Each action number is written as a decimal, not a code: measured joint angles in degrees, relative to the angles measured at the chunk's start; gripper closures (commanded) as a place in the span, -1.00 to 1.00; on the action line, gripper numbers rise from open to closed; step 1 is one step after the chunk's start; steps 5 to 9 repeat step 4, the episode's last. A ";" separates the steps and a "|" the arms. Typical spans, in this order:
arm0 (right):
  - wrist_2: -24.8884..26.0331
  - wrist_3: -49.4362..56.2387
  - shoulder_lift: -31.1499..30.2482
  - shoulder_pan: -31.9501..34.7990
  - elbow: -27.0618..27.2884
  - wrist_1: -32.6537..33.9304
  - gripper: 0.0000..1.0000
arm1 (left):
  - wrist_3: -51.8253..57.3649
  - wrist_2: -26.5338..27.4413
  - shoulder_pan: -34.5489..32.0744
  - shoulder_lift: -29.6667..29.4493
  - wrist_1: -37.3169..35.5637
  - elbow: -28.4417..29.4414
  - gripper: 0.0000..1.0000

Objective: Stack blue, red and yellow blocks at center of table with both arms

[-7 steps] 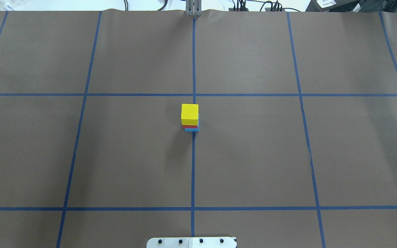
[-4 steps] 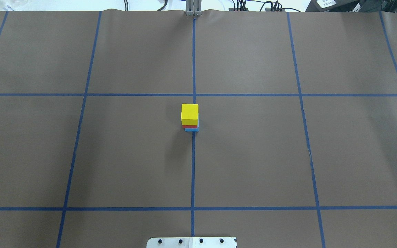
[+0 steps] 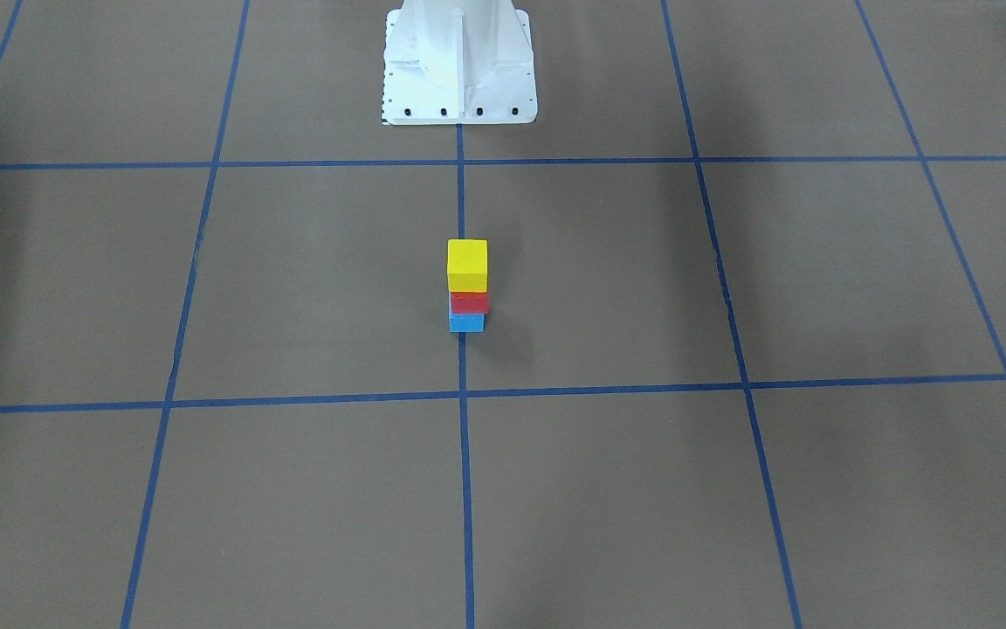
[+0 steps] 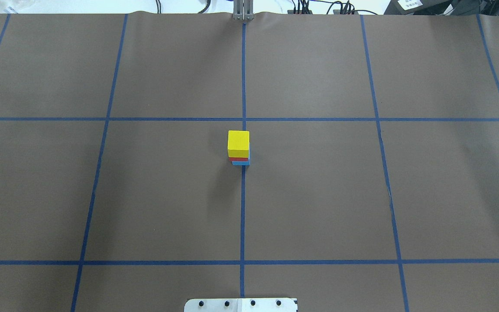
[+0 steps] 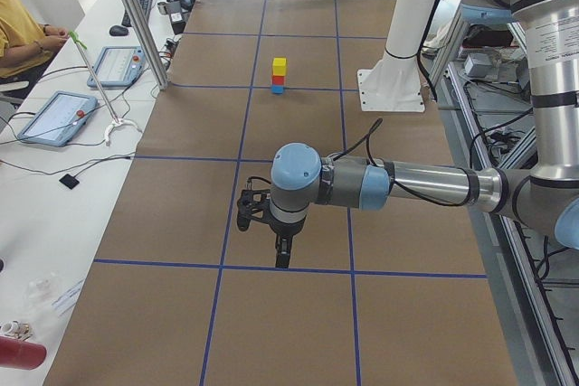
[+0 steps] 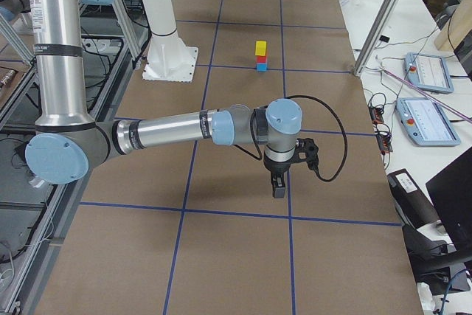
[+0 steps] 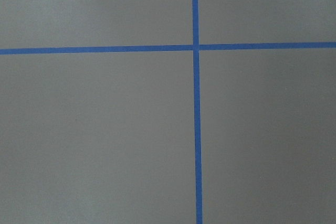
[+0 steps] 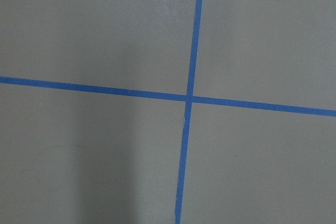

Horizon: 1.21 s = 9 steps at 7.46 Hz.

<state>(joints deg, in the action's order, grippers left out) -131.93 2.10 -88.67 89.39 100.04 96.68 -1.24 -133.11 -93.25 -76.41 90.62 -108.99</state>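
- the small matte yellow cube (image 4: 238, 141) sits on top of the matching red cube (image 3: 469, 303), which sits on the light blue cube (image 3: 466, 323). the tower stands on the centre blue tape line (image 4: 243, 208) of the wide brown-grey surface (image 4: 319, 195). judged from this, the stack is built where the task wants it.
- the layers are not quite flush. in the overhead view the yellow cube sits slightly to one side of the blue one, yet the tower stands upright and nothing touches it.
- the left arm's black two-finger hand (image 5: 283, 262) hangs fingers-down over a tape line well away from the tower, toward the robot's left end. only a side view shows it, so whether it is open or closed cannot be told.
- the right arm's black hand (image 6: 278, 188) hangs likewise toward the opposite end, and its state cannot be told either.
- both wrist cameras see only bare surface and a tape crossing, which fits hands parked well apart from the blocks.
- open surface surrounds the tower. the white bolted base plate (image 3: 459, 61) is the nearest fixture, a grid square behind it, and the surface's edges lie far off.
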 measured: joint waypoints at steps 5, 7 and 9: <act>0.09 -0.83 0.14 -0.13 -0.12 -0.07 -1.00 | 0.00 0.09 0.00 0.59 -0.09 0.37 -1.00; 0.09 -0.83 0.14 -0.13 -0.12 -0.07 -1.00 | 0.00 0.09 0.00 0.59 -0.09 0.37 -1.00; 0.09 -0.83 0.14 -0.13 -0.12 -0.07 -1.00 | 0.00 0.09 0.00 0.59 -0.09 0.37 -1.00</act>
